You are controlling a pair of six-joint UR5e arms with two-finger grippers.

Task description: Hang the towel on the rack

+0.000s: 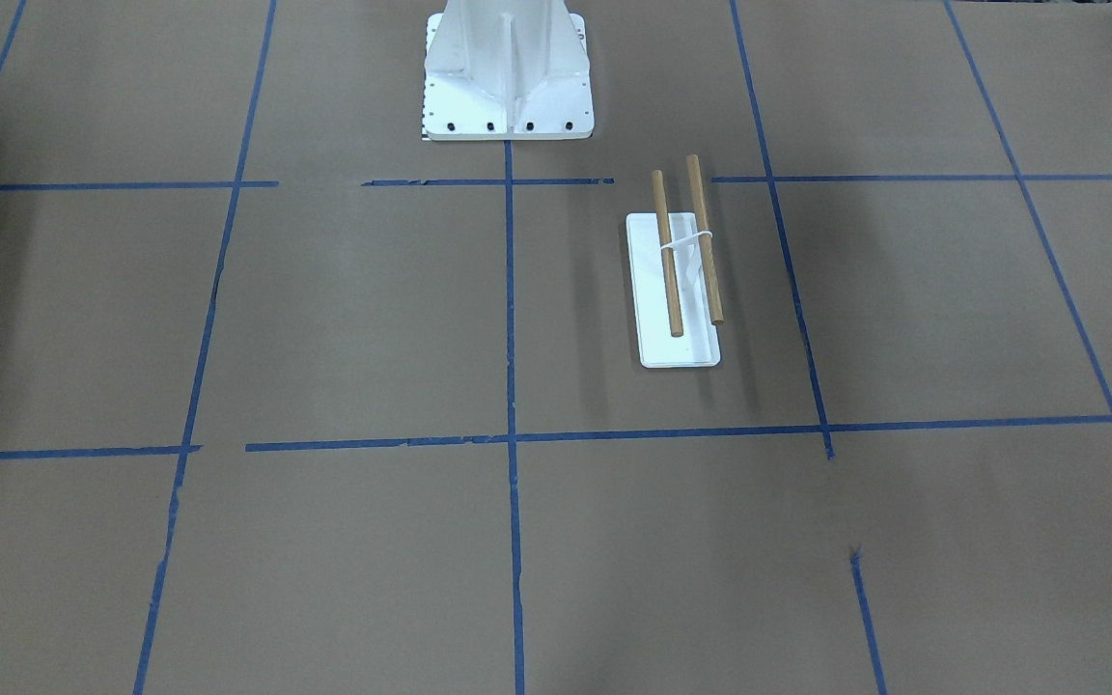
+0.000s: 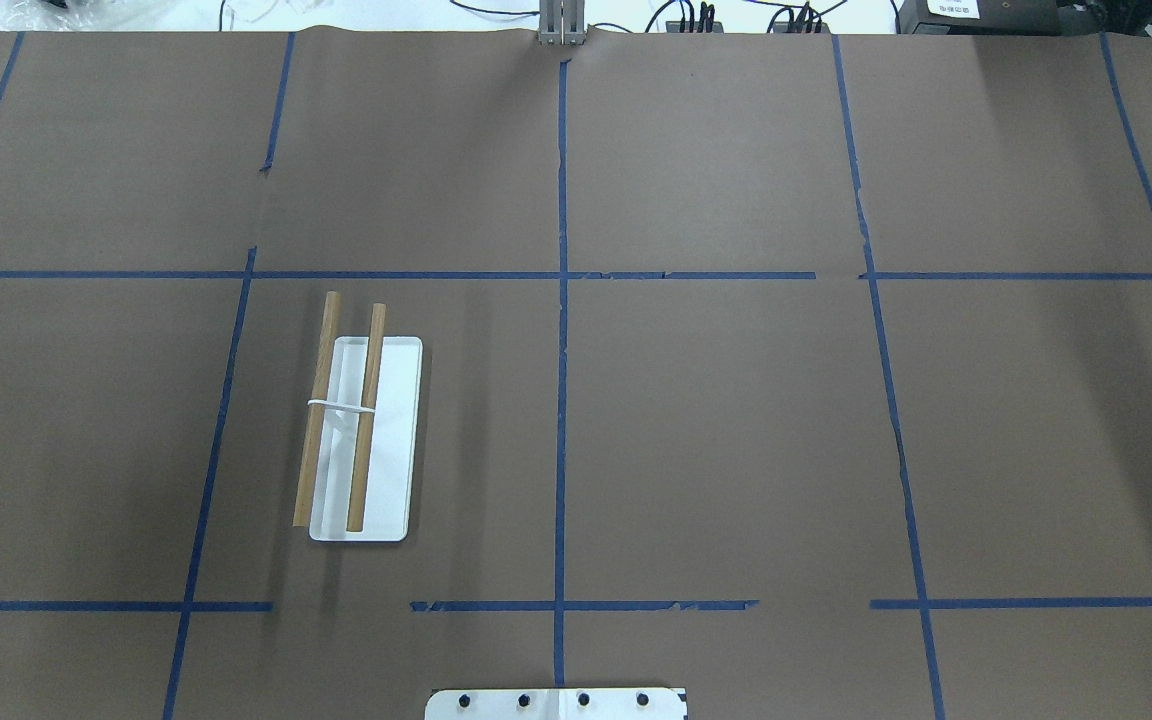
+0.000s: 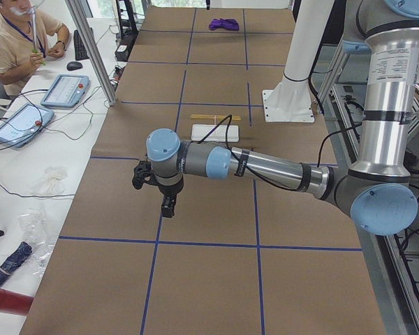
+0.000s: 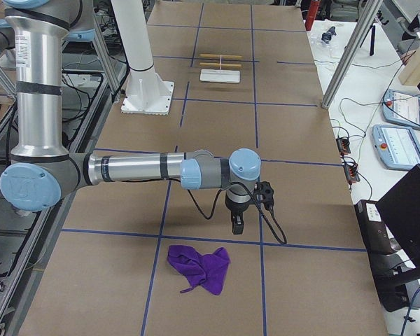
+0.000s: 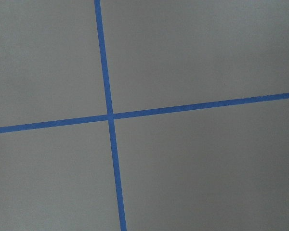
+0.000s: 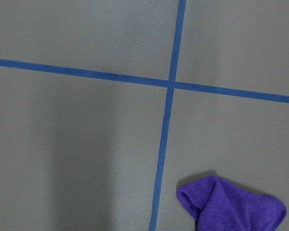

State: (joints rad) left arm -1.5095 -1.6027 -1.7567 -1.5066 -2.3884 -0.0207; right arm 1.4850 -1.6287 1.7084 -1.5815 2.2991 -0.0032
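Observation:
The rack (image 2: 364, 440) has a flat white base and two wooden dowels, and stands left of the table's middle; it also shows in the front view (image 1: 677, 290). The purple towel (image 4: 199, 267) lies crumpled on the table at the robot's right end, and a corner of it shows in the right wrist view (image 6: 233, 207). My right gripper (image 4: 236, 225) hangs above the table just beyond the towel. My left gripper (image 3: 167, 208) hangs above the table at the other end, far from the rack. Neither wrist view shows fingers, so I cannot tell whether either gripper is open or shut.
The white bolted pedestal (image 1: 508, 87) stands at the robot's edge of the table. Blue tape lines cross the brown table cover. A seated operator (image 3: 21, 42) and control tablets (image 3: 64, 89) are at a side table; more pendants (image 4: 406, 108) and cables are there too.

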